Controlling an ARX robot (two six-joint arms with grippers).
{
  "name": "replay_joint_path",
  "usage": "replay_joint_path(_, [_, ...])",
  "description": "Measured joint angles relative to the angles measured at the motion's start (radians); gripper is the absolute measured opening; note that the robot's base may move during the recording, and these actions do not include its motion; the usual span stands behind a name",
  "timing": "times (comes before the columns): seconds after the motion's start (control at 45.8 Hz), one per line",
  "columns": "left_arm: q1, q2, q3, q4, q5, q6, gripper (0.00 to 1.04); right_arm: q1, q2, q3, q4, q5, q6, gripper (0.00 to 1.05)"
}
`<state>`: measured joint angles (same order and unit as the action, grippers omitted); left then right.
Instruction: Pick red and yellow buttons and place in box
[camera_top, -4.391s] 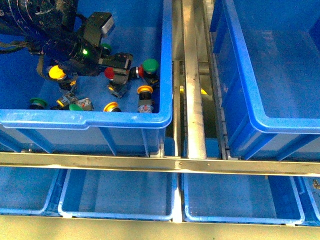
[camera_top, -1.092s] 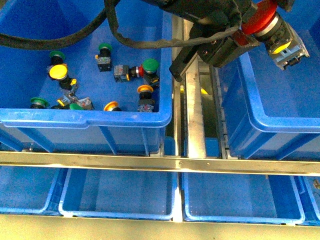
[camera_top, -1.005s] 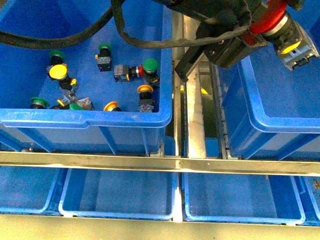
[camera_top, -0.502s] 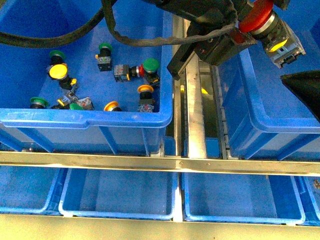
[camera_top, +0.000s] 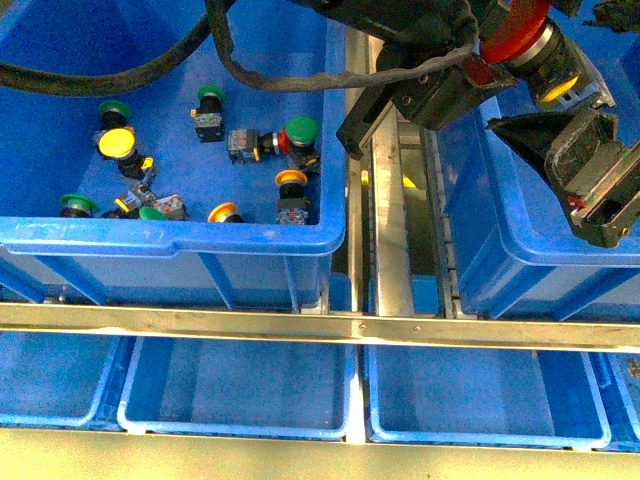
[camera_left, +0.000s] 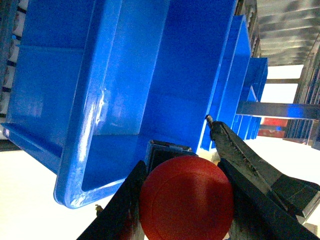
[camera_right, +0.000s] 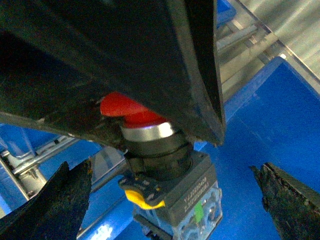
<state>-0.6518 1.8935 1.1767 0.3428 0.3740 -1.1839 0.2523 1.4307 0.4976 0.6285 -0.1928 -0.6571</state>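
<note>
Above the box (camera_top: 545, 254), near its rim I think, my left gripper (camera_top: 505, 45) clamps a red-capped, grey-bodied button (camera_top: 515, 25); right gripper (camera_top: 570, 165) fingers spread

A metal rack (camera_top: 200, 322) carries everything. Its front rail crosses the view, and a middle rail (camera_top: 388, 230) runs away from it. On the upper level, a large blue bin (camera_top: 200, 238) sits left of that rail and the box (camera_top: 545, 262) right of it. Shallow blue trays (camera_top: 240, 385) lie side by side on the level below.
</note>
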Motion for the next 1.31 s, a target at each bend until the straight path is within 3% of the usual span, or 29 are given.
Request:
replay_joint_path(0.371, [0.010,0.000,0.000,0.003,-0.005,0.000,0.34,0.003,0.032,0.018,-0.004,-0.017,-0.083,0.99])
replay_joint_path(0.546, [0.016,0.000,0.000,0.003,-0.003,-0.001,0.34,0.000,0.068,0.018,0.012,-0.012,-0.101,0.69])
replay_joint_path(0.786, [0.018,0.002,0.000,0.002,-0.005,-0.001,0.34,-0.013,0.105,0.029,0.045,0.001,-0.110,0.44])
replay_joint_path(1.201, [0.024,0.005,0.010,-0.010,-0.010,0.004,0.34,-0.023,0.127,0.042,0.061,-0.001,-0.111,0.42])
replay_joint_path(1.311, [0.024,0.005,0.011,-0.010,-0.010,0.007,0.45,-0.026,0.127,0.042,0.060,-0.004,-0.105,0.42])
